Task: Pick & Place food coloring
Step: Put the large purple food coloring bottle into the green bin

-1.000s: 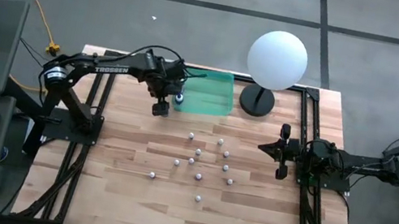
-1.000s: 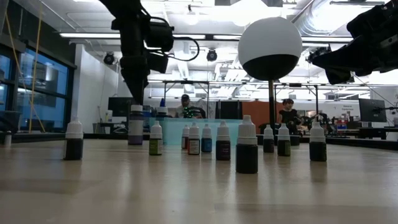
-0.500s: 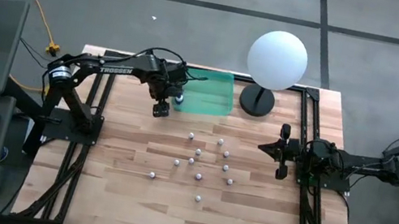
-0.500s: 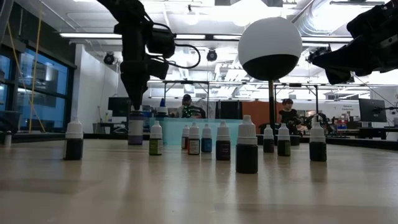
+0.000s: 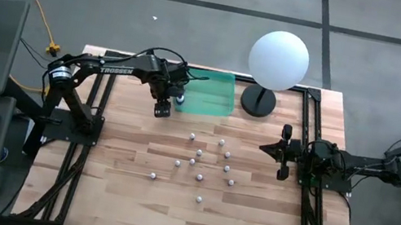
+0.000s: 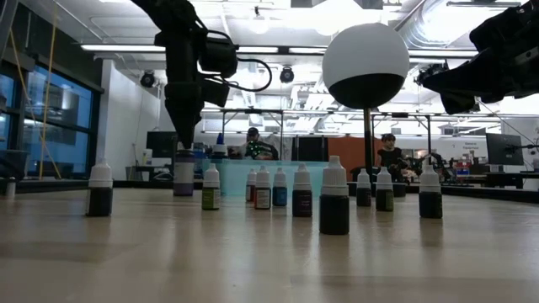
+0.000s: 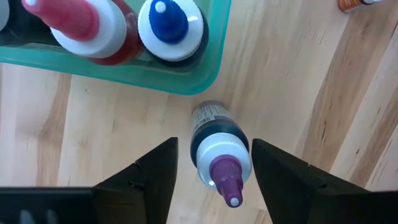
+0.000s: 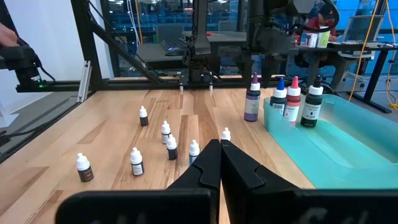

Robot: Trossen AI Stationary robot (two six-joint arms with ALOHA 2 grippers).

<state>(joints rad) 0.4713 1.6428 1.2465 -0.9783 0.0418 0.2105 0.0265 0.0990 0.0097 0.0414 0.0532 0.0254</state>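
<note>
A purple-tipped food coloring bottle (image 7: 219, 152) stands upright on the wood just outside the teal bin (image 7: 124, 71), also seen in the low view as the purple bottle (image 6: 184, 172). My left gripper (image 7: 214, 180) hangs over it, pointing down and open, with one finger on each side of the white cap and a gap on both sides. Red-tipped (image 7: 81, 22) and blue-tipped (image 7: 169, 28) bottles stand inside the bin. Several tiny white-capped bottles (image 5: 204, 163) stand mid-table. My right gripper (image 8: 219, 155) waits shut at the table's right (image 5: 263, 148).
The teal bin (image 5: 208, 93) sits at the far edge, with the white sphere (image 5: 279, 58) on its black base (image 5: 258, 100) to its right. Bare wood lies in front of the small bottles. People sit in the room behind (image 6: 253, 145).
My left gripper has come down a little over the purple bottle, then held still. The bottles have not moved.
</note>
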